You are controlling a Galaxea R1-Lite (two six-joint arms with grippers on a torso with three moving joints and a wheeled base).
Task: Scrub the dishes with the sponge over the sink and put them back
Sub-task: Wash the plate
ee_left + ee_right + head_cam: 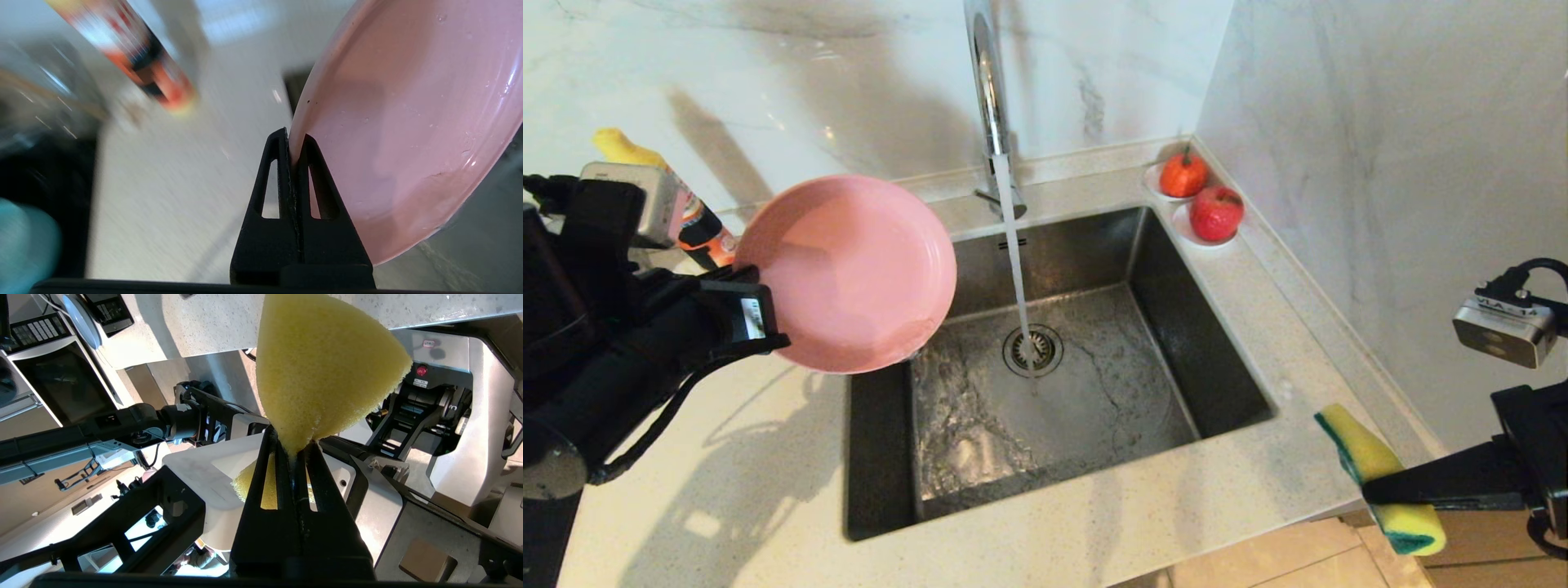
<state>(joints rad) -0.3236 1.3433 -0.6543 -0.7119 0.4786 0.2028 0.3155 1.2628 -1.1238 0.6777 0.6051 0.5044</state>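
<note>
The pink plate (849, 273) hangs tilted on edge over the left rim of the sink (1094, 408), its hollow side facing the running water (1017, 269). My left gripper (756, 286) is shut on the plate's left rim. In the left wrist view the rim of the plate (408, 122) is pinched between the tips of the left gripper (293, 141). My right gripper (1372, 490) holds the yellow sponge (1372, 457) by its middle, off the counter's front right corner. The right wrist view shows the right gripper (293, 447) shut on the squeezed sponge (322, 367). A blurred teal shape (24, 241) lies at the edge of the left wrist view.
The chrome tap (988, 98) pours onto the drain strainer (1032, 349). An orange-and-black bottle (698, 224) stands behind my left arm. An orange fruit (1183, 173) and a red apple (1216, 212) sit on small white dishes at the sink's back right. A marble wall rises on the right.
</note>
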